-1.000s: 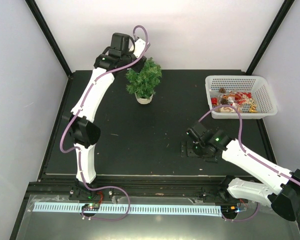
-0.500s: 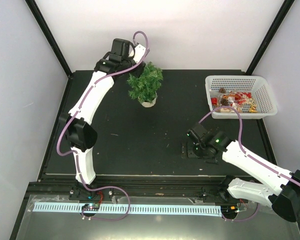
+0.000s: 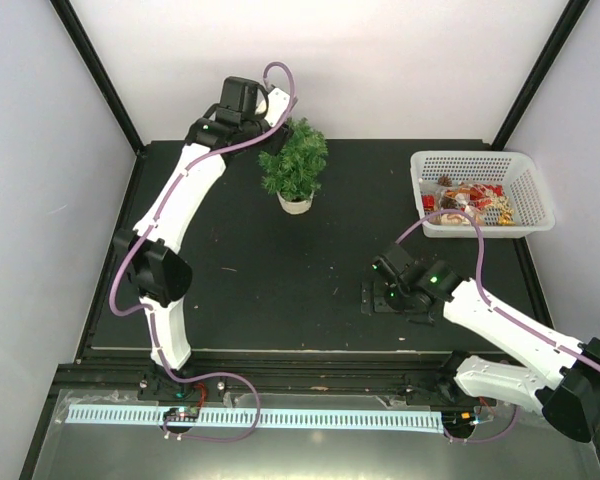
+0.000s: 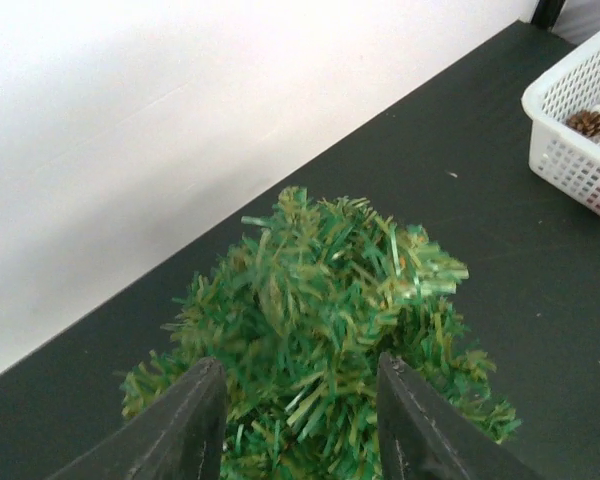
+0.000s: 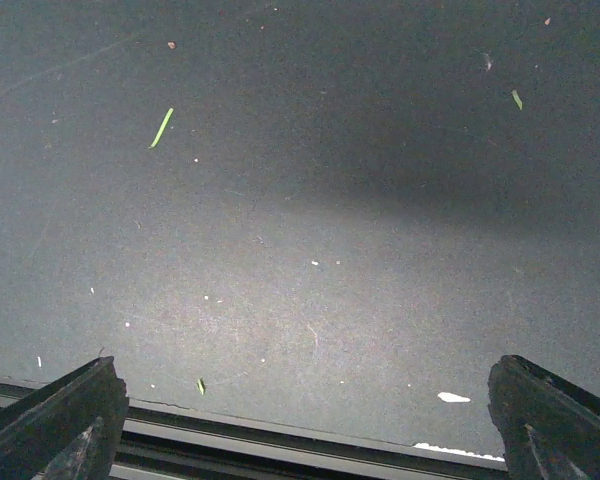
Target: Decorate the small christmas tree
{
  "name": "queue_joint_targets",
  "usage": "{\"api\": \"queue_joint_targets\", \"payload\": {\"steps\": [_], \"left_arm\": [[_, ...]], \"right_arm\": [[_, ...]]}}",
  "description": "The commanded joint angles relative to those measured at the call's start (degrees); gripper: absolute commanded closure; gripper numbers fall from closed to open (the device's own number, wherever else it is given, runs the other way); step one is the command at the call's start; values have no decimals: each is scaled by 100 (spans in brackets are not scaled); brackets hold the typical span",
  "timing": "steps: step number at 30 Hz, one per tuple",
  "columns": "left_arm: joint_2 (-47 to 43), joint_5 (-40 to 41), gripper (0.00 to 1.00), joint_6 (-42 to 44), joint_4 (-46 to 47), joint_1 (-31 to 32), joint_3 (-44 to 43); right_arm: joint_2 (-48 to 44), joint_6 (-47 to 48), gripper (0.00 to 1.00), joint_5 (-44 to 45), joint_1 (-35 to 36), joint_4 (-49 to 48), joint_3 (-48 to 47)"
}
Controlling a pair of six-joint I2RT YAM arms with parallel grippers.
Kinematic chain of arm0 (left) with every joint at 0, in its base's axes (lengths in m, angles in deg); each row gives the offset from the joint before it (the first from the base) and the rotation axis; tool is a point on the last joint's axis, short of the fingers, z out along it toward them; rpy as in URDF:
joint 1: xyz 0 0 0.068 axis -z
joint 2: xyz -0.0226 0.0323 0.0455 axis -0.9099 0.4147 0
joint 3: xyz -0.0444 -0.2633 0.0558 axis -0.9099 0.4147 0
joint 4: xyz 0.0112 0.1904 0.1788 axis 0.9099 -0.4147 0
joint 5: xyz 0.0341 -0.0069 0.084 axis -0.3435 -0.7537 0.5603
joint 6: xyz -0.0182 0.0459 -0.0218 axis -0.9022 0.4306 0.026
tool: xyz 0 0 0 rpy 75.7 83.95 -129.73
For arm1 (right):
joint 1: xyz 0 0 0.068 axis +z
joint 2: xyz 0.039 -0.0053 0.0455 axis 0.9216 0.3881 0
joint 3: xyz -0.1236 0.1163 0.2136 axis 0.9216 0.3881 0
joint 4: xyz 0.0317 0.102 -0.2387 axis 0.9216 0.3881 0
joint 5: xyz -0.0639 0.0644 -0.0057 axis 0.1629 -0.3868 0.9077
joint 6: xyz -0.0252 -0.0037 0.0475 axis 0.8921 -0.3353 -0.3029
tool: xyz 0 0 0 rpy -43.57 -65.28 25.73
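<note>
Fingers [image 4: 190, 420] of the left gripper [image 4: 298, 362] are standing partly apart in the left wrist view, dark and blunt at the bottom edge, with green needles filling the gap between them; whether they are pressing on the foliage or merely flanking it, I cannot tell. Seen from above, the left gripper [image 3: 272, 138] is reaching down at the back of the small christmas tree [image 3: 294, 160], its tips lost among the branches. That tree is standing upright on its whitish round base [image 3: 296, 203] toward the back of the black table [image 3: 280, 280], left of centre and near the white rear wall; in the left wrist view the small christmas tree [image 4: 320, 300] is spreading bushy and slightly blurred just beyond the fingertips.

At the far right of the table a white basket [image 3: 477, 160] is sitting well apart from the tree, and red, gold and brown ornaments [image 3: 465, 200] are lying heaped inside it; a corner of the basket [image 4: 580, 110] is showing in the left wrist view, with a pine cone [image 4: 587, 122] peeking over the rim.

Nearer the front, the right gripper [image 3: 378, 297] is hovering low over bare table, pointing left; its fingers [image 5: 55, 420] are spreading wide to both corners of the right wrist view, holding nothing, with only the dusty surface [image 5: 300, 200] lying between them.
</note>
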Motion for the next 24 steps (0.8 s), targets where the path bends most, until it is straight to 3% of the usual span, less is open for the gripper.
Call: {"api": "queue_joint_targets", "payload": {"steps": [1,5,11,20,24], "left_arm": [[-71,221,55,-33,53,54,-340],[28,182,44,-122,145,56,-429],[286,270,42,-198,201,65,-635],[471,124,44,-276,279,65,-682],[523,134,53,-298,340,63,-687]], "right_arm": [[-50,25,1,98,48,-70,-102],[-153,-9,1,119,42,-20,-9],[-275,-89,1,122,41,22,99],[-157,-87,1,151,41,14,95],[-70,-81,1,133,47,-50,92]]}}
